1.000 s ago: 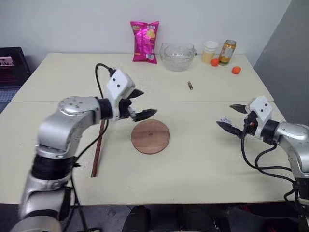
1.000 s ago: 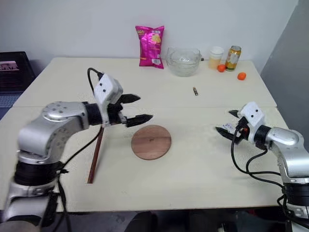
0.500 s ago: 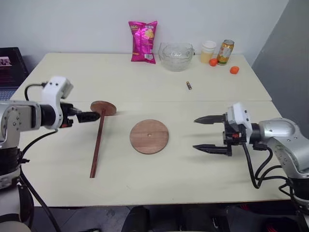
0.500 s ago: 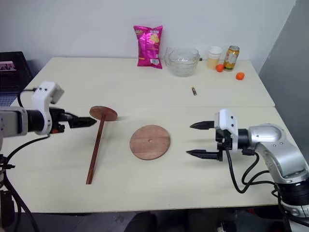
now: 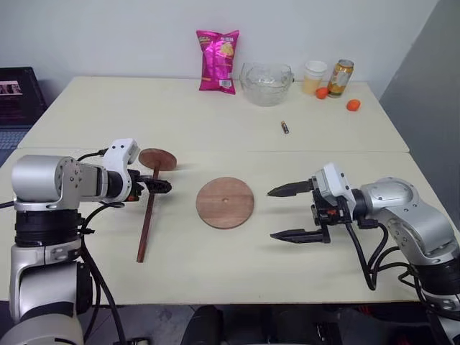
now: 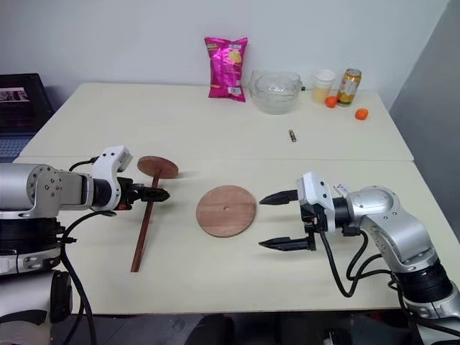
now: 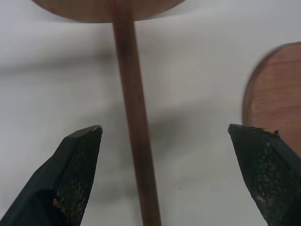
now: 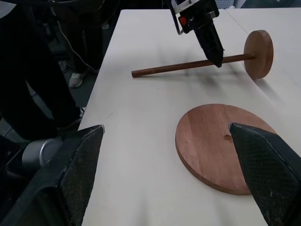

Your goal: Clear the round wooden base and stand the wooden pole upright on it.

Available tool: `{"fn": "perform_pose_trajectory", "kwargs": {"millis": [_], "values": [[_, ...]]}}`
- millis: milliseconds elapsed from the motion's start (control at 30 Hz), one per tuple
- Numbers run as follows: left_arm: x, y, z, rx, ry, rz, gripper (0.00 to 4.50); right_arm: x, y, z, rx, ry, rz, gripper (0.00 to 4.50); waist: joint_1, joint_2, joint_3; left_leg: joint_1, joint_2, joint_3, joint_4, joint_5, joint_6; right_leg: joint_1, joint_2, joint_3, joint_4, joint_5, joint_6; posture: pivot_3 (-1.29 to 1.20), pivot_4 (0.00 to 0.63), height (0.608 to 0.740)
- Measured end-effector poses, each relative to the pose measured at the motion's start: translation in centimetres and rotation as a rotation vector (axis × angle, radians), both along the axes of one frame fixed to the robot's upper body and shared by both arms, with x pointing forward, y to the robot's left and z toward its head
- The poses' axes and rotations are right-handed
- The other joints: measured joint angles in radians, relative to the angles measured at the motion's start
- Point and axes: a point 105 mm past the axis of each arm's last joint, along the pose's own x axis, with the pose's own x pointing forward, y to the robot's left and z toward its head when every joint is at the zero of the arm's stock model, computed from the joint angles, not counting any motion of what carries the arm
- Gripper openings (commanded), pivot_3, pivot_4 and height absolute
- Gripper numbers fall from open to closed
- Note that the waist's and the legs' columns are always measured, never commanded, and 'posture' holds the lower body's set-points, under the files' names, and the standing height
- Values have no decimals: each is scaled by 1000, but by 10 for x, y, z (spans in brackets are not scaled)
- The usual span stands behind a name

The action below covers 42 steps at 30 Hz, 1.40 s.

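- The wooden pole (image 5: pixel 148 215) lies flat on the table (image 5: pixel 86 115), in the left half near the front edge. Its disc end (image 5: pixel 157 159) points toward the far edge and its bare tip points toward the front edge.
- The round wooden base (image 5: pixel 225 203) lies flat near the middle of the table, a little apart from the pole. Nothing is on it, so I judge the clearing part is done and only the standing of the pole remains.
- I think the pole is light, stiff and smooth. Being thin and round, it can roll or turn between the fingers. The disc makes one end heavier, so a hold on the rod near the disc should keep it from swinging.
- The base looks flat and stable, with a small hole in the centre; it may slide a little if pushed.
- The left end effector (image 7: pixel 164 141) is open, pointing forward and down. In the left wrist view one finger (image 7: pixel 75 165) stands at each side of the rod, not touching it, just below the disc end.
- The right end effector (image 5: pixel 287 213) is open and empty. It is held nearly level, pointing left toward the base, beside it but apart from it.
- The left forearm lies low over the left part of the table.
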Motion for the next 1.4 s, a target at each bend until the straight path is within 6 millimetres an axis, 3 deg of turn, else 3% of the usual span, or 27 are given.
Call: {"fn": "perform_pose_trajectory", "kwargs": {"millis": [433,1200,1400], "values": [[7,-3,-16,-23,70,51,4500,-6,-1,1,-14,28,60,4444,4,0,0,0,0,0,1,0,0,0,0,0,0,0,0,0,150,740],[11,-2,-17,-6,91,64,251,-10,2,7,14,43,73,4500,3,0,0,0,0,0,1,0,-1,0,0,0,0,0,0,0,150,740],[15,0,-4,2,13,59,244,-7,0,10,14,29,60,4500,3,0,0,0,0,0,1,0,-1,0,0,0,0,0,0,0,150,740]]}}
